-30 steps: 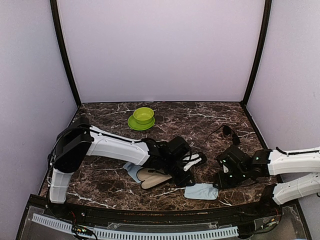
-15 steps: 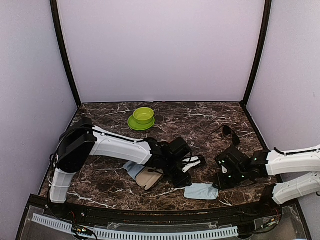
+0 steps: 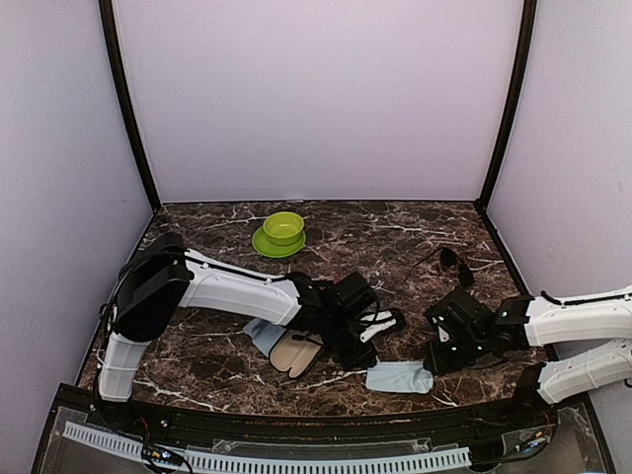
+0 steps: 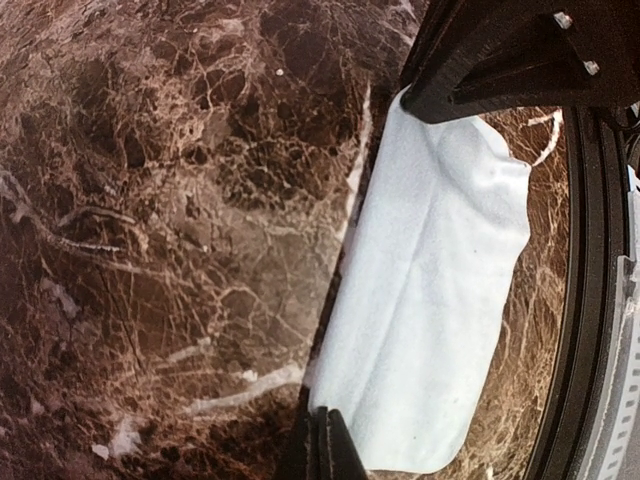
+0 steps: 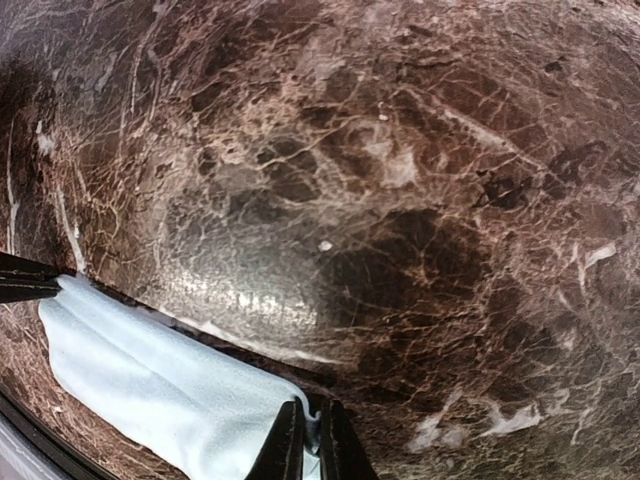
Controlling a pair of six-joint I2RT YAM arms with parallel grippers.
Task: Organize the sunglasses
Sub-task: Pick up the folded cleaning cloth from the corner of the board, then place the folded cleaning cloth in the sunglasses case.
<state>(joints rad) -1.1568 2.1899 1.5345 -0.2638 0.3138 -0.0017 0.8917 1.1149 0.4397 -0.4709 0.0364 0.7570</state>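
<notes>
On the marble table [image 3: 395,232], at the pale blue cloth [image 3: 400,377]: left gripper [image 3: 381,324], fingers [image 4: 320,455] closed, pinching the fabric. At the cloth's right corner: right gripper [image 3: 442,348], tips down by the fabric, parted or pinching it, hard to tell. Well behind the cloth, toward the right: black wire sunglasses [image 3: 451,263], untouched.

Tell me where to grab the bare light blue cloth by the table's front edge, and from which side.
Probably best: pinch a far corner of the light blue cloth from straight above. It lies flat and thin on the marble table, so nothing offers a sideways grip, and its near edge sits close to the table's front rim.
</notes>
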